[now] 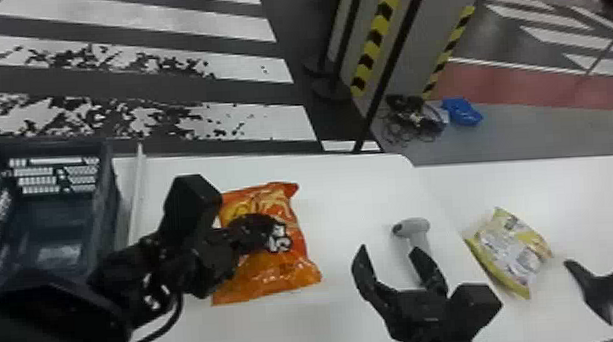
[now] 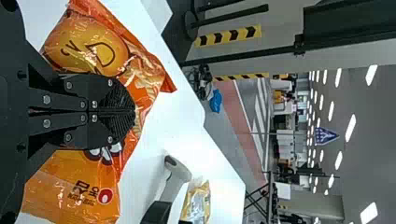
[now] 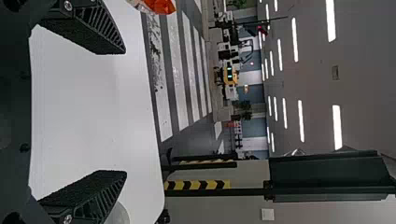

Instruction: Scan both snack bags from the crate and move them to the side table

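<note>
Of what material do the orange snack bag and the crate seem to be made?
The orange bag looks like thin, glossy plastic film, since it wrinkles and catches bright glints; a foil layer is possible. The crate seems stiff, dull dark plastic, probably moulded, as rows of small openings pierce its walls.

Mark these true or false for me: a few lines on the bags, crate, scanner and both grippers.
1. The yellow bag lies on the side table. True.
2. The left gripper stands wide open. False: its fingers are shut together.
3. The orange bag lies to the right of the crate. True.
4. The right gripper is clamped shut on the scanner. False: its fingers are spread apart.
</note>
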Robot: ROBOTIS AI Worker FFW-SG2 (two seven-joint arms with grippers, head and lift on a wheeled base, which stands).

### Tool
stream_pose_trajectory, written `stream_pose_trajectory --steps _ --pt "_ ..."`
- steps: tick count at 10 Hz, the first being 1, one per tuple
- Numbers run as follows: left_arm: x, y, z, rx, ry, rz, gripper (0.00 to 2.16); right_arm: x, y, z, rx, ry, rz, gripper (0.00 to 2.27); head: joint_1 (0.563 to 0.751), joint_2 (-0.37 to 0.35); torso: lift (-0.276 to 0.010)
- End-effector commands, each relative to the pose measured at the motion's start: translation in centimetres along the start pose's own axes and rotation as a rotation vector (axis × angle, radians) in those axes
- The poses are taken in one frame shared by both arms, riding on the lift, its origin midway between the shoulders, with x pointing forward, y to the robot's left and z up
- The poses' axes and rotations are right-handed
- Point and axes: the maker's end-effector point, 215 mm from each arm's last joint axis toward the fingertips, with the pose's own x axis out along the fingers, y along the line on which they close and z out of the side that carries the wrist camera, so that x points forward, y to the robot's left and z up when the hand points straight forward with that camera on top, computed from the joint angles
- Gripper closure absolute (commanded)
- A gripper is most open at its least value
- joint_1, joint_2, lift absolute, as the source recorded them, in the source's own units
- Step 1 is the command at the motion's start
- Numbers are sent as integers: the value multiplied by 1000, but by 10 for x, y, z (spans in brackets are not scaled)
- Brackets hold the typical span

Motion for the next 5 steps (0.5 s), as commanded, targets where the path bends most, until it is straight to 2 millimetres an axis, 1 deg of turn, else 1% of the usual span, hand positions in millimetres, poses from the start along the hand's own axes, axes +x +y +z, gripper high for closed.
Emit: stream_pose_trajectory --steps 1,2,3,4,5 --pt "17 -27 -28 -2 53 -19 2138 0 -5 4 9 -8 -10 73 695 -350 -99" --pt "26 -38 -45 9 78 -15 2138 0 -7 4 6 -9 -11 73 695 -350 -99" --pt "35 -47 -57 7 88 -15 2138 0 -7 4 9 -9 -12 73 695 -350 -99" --pt "44 -58 -64 23 86 -17 2138 0 -7 4 10 -9 -12 73 695 -350 -99" --pt "51 -63 -68 21 81 -20 2138 0 -7 4 12 -9 -13 73 695 -350 -99"
